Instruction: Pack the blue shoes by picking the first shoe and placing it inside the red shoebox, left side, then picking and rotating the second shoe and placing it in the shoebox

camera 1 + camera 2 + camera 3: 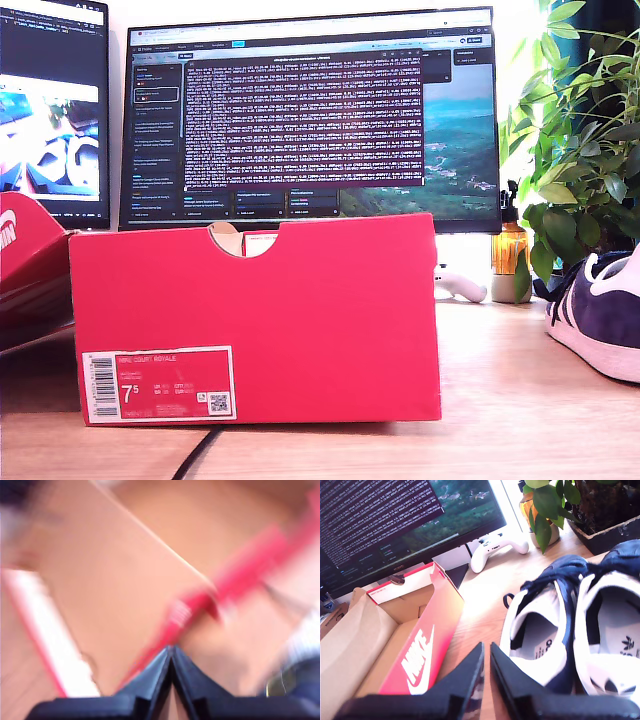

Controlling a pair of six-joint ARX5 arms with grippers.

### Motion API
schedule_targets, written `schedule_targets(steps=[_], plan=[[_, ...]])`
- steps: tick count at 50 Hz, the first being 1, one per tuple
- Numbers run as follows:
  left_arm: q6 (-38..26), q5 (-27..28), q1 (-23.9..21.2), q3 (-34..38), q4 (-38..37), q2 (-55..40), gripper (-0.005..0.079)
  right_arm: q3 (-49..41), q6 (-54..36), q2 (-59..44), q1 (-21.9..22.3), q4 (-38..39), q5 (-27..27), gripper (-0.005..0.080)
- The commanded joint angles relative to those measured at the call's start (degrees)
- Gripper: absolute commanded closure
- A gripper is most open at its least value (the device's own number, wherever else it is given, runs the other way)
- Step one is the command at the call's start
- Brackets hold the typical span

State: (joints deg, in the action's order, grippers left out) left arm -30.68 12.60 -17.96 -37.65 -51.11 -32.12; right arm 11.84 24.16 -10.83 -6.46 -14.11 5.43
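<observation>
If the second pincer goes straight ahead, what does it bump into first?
Probably bare wooden table: my second pincer points into the gap between the open red cardboard shoebox and the navy suede sneakers. Farther on lies a white game controller. Depth is unclear.

Exterior view low at table (500, 400) level, close on the red shoebox (255, 320) front, facing the monitor (310, 110), second wrist view looking down at box and blue shoes (570, 630), first wrist view blurred, close above the box.

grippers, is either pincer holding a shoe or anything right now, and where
Nothing is held. My first gripper and my second gripper are both shut with nothing between them; the blue shoes sit untouched beside the red shoebox.
</observation>
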Motion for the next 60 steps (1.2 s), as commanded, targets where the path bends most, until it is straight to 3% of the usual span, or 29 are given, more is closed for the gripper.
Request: schedule_targets(steps=[1,8,18,24,34,43,52,60], plan=[[-4.48,0.35,-2.73,-0.66,-1.62,-2.29,0.0761,3.1,-0.02,-3.04,-0.37,-1.07,-0.07,0.0763],[-9.18,-1.55,-9.53,-0.76,-1.53,-6.08,0.0761,10.29,-0.7,-11.34,-0.39,-7.37,0.04,0.0763],[-13.27,-14.86,-20.11,-0.74,1.77,-11.56,0.0761,22.05,-5.77,-25.97,-0.68,-18.91,1.27,0.0763],[-14.8,-20.5,-24.15,-0.74,3.87,-16.31,0.0761,30.67,-6.45,-35.67,-1.16,-27.63,1.73,0.0763],[-14.8,-24.46,-26.77,-0.74,7.26,-23.71,0.0761,43.91,-11.15,-49.29,-1.99,-38.38,1.4,0.0719],[-14.88,-26.45,-27.08,-0.74,12.98,-26.91,0.0761,50.93,-13.97,-59.08,-2.23,-43.82,0.35,0.0439],[-16.72,-26.53,-27.06,-0.74,17.38,-29.88,0.0761,51.28,-13.92,-66.93,-2.25,-43.95,-0.04,0.0432],[-17.53,-26.58,-27.08,-0.74,20.15,-32.57,0.0761,51.28,-15.41,-72.5,-2.43,-39.71,-0.15,0.0432]])
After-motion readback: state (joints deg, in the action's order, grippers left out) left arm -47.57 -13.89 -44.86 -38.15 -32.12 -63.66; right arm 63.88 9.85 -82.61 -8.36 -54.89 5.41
